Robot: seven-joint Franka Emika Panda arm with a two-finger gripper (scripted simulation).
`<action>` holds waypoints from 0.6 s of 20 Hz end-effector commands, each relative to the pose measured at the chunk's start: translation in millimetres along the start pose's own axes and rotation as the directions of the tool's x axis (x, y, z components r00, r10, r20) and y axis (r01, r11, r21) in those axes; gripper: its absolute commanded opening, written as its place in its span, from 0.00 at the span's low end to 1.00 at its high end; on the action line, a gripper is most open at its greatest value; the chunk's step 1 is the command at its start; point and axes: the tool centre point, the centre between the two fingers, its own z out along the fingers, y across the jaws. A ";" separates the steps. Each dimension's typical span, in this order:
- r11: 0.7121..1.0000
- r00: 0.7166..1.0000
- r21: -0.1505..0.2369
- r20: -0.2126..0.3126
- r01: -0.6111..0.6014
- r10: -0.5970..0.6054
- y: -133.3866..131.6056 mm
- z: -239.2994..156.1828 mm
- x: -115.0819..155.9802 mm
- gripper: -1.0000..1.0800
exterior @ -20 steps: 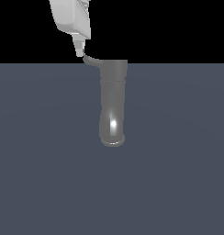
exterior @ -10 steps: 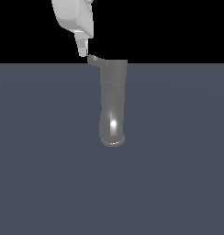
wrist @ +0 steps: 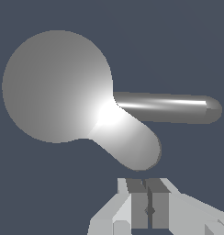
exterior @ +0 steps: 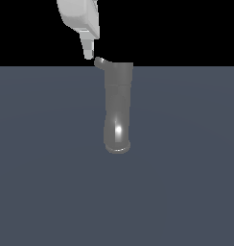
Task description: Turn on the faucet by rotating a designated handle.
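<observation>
Faucet (exterior: 118,113) stands as a glossy grey tube on the flat slate-blue surface (exterior: 47,168), wide cylindrical end away from the camera, rounded end with a bright highlight toward it in the exterior view. Handle (exterior: 99,61) juts sideways from the wide end toward the exterior view's left, thin and curved, with a small rounded tip. You have the gripper (exterior: 88,54) just above and beside that tip, apart from it by a narrow gap; no contact is visible. In the wrist view the faucet (wrist: 56,85) shows as a large round end with two arms running off it, one long and thin, one shorter and rounded; the handle (wrist: 132,144) I take to be the shorter one, just ahead of the gripper (wrist: 148,202). Jaws stand close together, only a thin dark slit between the pads, nothing held. White gripper body (exterior: 79,14) sits above the fingertip, tilted.
</observation>
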 end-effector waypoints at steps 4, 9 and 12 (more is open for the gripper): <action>0.999 1.000 -0.022 -0.001 -0.031 0.031 12.1 8.1 40.7 0.00; 0.999 0.999 -0.036 -0.001 -0.040 0.040 23.2 13.2 68.7 0.00; 1.000 1.000 -0.005 -0.005 0.018 -0.018 16.5 -0.8 39.8 0.00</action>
